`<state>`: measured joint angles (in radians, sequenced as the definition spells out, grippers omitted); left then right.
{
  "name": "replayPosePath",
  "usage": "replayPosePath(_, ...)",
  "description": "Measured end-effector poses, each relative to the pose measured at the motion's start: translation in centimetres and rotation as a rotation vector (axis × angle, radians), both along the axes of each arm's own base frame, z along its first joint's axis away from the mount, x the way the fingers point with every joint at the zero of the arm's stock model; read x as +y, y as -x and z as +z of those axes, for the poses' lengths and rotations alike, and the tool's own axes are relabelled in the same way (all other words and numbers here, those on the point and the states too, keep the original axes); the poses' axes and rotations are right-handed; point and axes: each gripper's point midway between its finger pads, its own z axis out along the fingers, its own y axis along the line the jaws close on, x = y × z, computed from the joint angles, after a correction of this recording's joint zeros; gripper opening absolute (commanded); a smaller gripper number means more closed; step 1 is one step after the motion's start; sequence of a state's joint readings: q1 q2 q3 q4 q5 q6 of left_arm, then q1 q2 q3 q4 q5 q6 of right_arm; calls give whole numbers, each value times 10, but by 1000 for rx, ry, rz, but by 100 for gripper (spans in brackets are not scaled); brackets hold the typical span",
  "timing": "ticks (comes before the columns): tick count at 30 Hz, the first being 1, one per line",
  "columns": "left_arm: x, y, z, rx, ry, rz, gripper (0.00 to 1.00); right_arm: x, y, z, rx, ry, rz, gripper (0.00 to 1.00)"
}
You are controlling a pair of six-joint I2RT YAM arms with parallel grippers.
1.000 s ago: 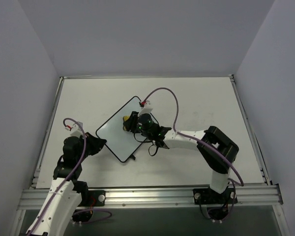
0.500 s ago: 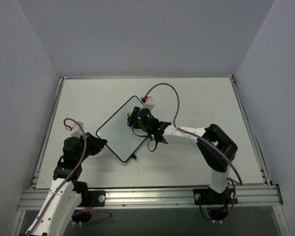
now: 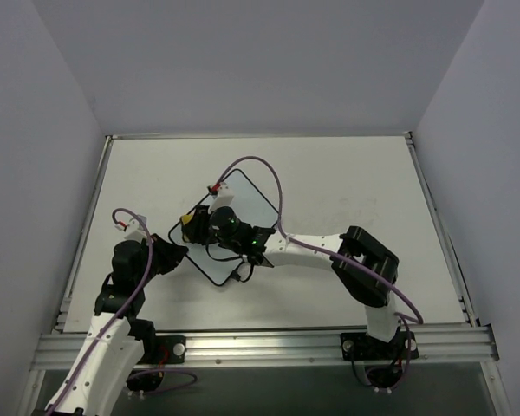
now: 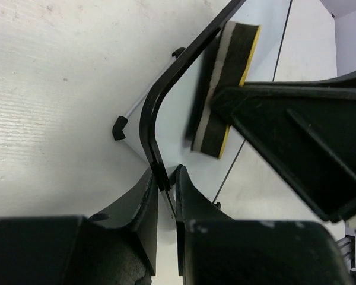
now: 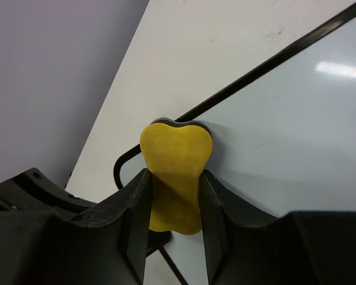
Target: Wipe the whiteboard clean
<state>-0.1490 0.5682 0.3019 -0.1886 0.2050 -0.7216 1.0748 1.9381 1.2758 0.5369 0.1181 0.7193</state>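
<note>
The whiteboard [image 3: 243,201], white with a thin black frame, lies tilted at the table's middle left. No scribbles show on its visible surface. My left gripper [image 3: 177,252] is shut on the board's black frame at its near-left corner [image 4: 160,176]. My right gripper [image 3: 193,227] is shut on the yellow sponge [image 5: 173,178] and presses it on the board [image 5: 296,130] near the left corner. The sponge [image 3: 185,220] shows in the top view, and in the left wrist view [image 4: 225,89] with its dark felt face against the board.
The right arm [image 3: 312,247] reaches across the board from the right. A purple cable [image 3: 260,173] loops over the board's far part. A metal rail [image 3: 260,347] runs along the table's near edge. Grey walls enclose the table.
My right gripper has swept the sponge leftward across the board, from about its middle to its left corner. The left gripper and the board have stayed still.
</note>
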Motion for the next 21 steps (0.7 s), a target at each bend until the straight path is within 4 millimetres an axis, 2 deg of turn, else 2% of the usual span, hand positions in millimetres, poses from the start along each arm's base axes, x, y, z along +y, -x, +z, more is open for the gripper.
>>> replayPosePath(3,0,0,-1,3,0,1,2,-21,-17,-4,18,-29,-32,0)
replayPosePath(7,-1,-1,1,-6,1,-5,2,-71,-53,-16,36,-21,-138,0)
replayPosePath(12,-3,-1,3,-15,5,-14,2,-129,-86,-38,62,-3,-262,0)
replayPosePath(16,-7,-3,11,-42,13,-30,2,-166,-98,-57,89,2,-332,0)
replayPosePath(21,-10,-6,18,-61,20,-43,2,-189,-101,-72,119,-21,-369,0)
